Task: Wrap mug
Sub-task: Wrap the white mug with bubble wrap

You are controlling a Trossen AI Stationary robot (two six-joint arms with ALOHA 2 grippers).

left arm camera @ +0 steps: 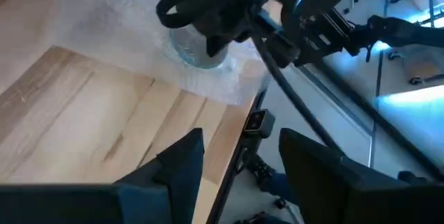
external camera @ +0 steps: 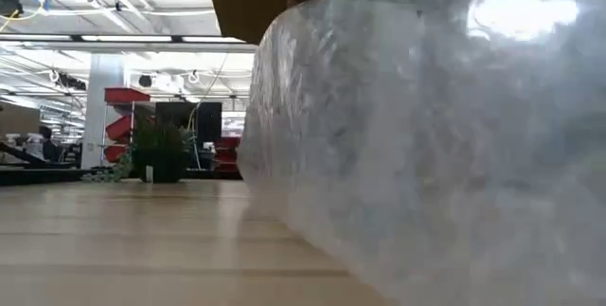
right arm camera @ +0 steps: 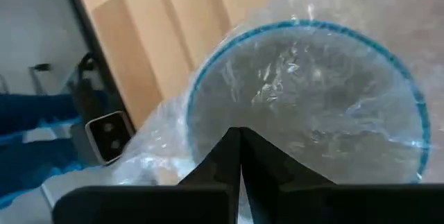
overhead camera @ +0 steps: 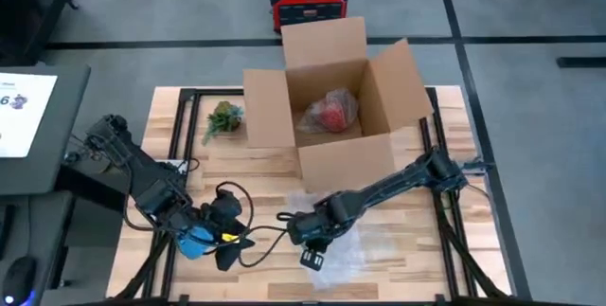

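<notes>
Mug (right arm camera: 305, 106): uncovered on bubble wrap (overhead camera: 365, 249).
Right gripper (overhead camera: 313, 255): jaws pressed together above it.
Left gripper (left arm camera: 239, 172): jaws wide, empty.

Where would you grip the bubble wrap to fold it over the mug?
Probably its loose edge lying flat on the table, beside the right claw, coming from above. The mug sits mouth-up on the wrap, so that free margin can likely lift over the rim.

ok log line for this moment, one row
left end effector: open, empty, near front edge | right end effector: shut, over mug on wrap | box: open, red bundle inside
</notes>
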